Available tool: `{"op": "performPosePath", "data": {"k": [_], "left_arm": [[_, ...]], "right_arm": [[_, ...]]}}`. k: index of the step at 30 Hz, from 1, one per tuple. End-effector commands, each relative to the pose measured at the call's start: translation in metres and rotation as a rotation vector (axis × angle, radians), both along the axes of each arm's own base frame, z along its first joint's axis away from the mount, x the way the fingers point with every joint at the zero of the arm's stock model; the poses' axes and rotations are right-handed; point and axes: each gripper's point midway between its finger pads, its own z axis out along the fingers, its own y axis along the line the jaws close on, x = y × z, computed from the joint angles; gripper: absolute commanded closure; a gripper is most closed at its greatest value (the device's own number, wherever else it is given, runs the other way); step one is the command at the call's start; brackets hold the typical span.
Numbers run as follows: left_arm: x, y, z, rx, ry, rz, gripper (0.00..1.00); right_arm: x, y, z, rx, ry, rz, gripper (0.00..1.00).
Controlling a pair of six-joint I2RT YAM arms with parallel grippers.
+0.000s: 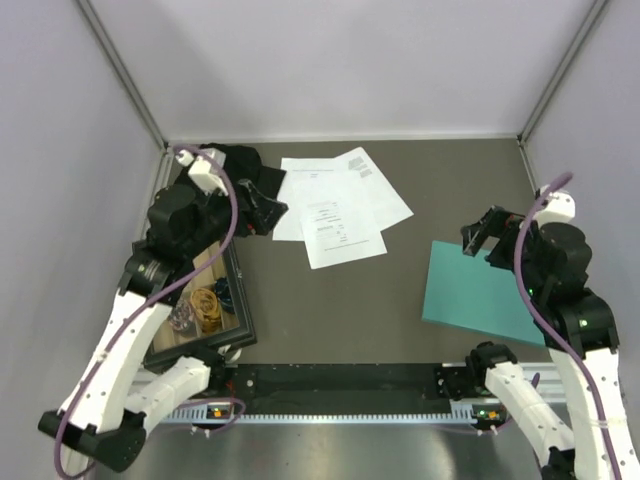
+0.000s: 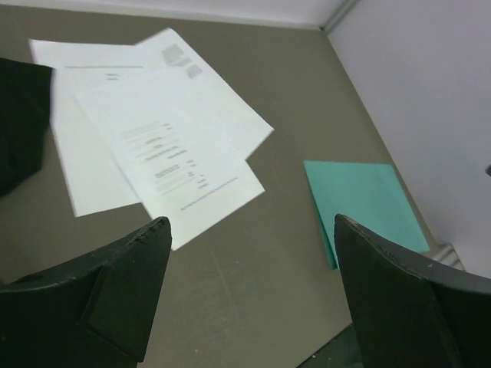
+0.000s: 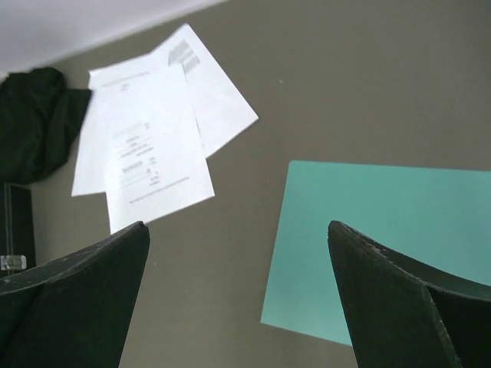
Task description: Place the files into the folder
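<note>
Files (image 1: 340,205): three white sheets, fanned and overlapping, flat on the table (image 1: 330,320) at far centre; none in the folder.
Files, long axis: uppermost sheet roughly near-to-far, slightly tilted; the other two splayed out beneath it, toward far-left and far-right.
Folder (image 1: 480,295): teal, closed, flat on the right half of the table, nearer the arm bases than the files; well apart from them, bare table between; near-right part hidden under the right arm.
Folder, long axis: roughly left-to-right, as far as visible.
Left gripper (image 1: 262,205): jaws spread wide, nothing between them; raised above the table just left of the files, wrist view aimed across the sheets.
Right gripper (image 1: 478,238): jaws spread wide, nothing held; hovering near the folder's far-left corner.
Files from left gripper: directly to the right, left edge of the stack closest.
Files from right gripper: well to the left and slightly farther back.
Nearer arm: left for the files, right for the folder.
Tray (image 1: 240,300): dark-framed, under the left arm at the left side, rubber bands (image 1: 207,305) inside; no part in the task.
Step in hand (judgement): approach only; folder not yet opened, no sheet lifted.
Risk (judgement): thin sheets lying flat, little edge to pinch; likely to slide or separate.
</note>
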Motion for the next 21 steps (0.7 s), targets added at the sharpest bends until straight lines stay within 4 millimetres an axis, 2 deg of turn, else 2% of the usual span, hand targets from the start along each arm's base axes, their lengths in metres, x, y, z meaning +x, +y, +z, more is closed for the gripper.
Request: {"op": "performPosePath", "data": {"k": [1,2,3,4,5,6,8,9,10,11,12,14,15,16,17,18,20,21], "left_arm": [[0.007,-0.049,-0.023,-0.073,0.078,-0.217,0.1],[0.011,-0.056,-0.025,-0.094,0.085,-0.226,0.1],[0.017,-0.066,-0.043,-0.091,0.127,-0.246,0.11],[0.012,-0.082,-0.049,-0.097,0.14,-0.3,0.11],[0.017,-0.092,-0.048,-0.118,0.118,-0.319,0.11],[0.024,-0.104,-0.067,-0.11,0.166,-0.333,0.11],[0.023,-0.128,-0.082,-0.098,0.204,-0.379,0.12],[0.032,-0.142,-0.1,-0.082,0.238,-0.39,0.12],[0.028,-0.156,-0.11,-0.07,0.261,-0.419,0.13],[0.028,-0.167,-0.119,-0.068,0.284,-0.438,0.15],[0.034,-0.182,-0.138,-0.063,0.313,-0.456,0.18],[0.031,-0.208,-0.154,-0.091,0.354,-0.497,0.26],[0.029,-0.228,-0.174,-0.094,0.385,-0.536,0.27],[0.028,-0.239,-0.182,-0.102,0.399,-0.554,0.28],[0.026,-0.25,-0.19,-0.113,0.423,-0.566,0.33],[0.02,-0.269,-0.209,-0.1,0.459,-0.597,0.36],[0.017,-0.289,-0.222,-0.114,0.481,-0.621,0.39],[0.011,-0.304,-0.237,-0.11,0.506,-0.648,0.39]], "right_arm": [[0.008,-0.001,-0.015,-0.014,0.077,-0.012,0.01],[0.009,0.0,-0.017,-0.026,0.089,-0.003,0.01],[0.011,0.004,-0.022,-0.028,0.102,0.028,0.01],[0.013,0.006,-0.025,-0.035,0.111,0.039,0.01],[0.018,0.007,-0.032,-0.046,0.133,0.044,0.01],[0.02,0.006,-0.038,-0.05,0.152,0.039,0.01],[0.025,0.008,-0.05,-0.06,0.199,0.052,0.01],[0.024,0.009,-0.057,-0.062,0.225,0.055,0.01],[0.024,0.009,-0.061,-0.065,0.243,0.055,0.01],[0.025,0.009,-0.067,-0.072,0.263,0.058,0.01],[0.024,0.009,-0.07,-0.076,0.273,0.063,0.01],[0.023,0.008,-0.072,-0.098,0.271,0.076,0.01],[0.021,0.007,-0.07,-0.106,0.266,0.079,0.01],[0.019,0.007,-0.07,-0.124,0.262,0.091,0.01],[0.018,0.006,-0.068,-0.132,0.258,0.094,0.01],[0.016,0.003,-0.063,-0.142,0.246,0.085,0.01],[0.012,-0.001,-0.06,-0.16,0.246,0.081,0.01],[0.01,-0.002,-0.058,-0.164,0.242,0.078,0.01]]}}
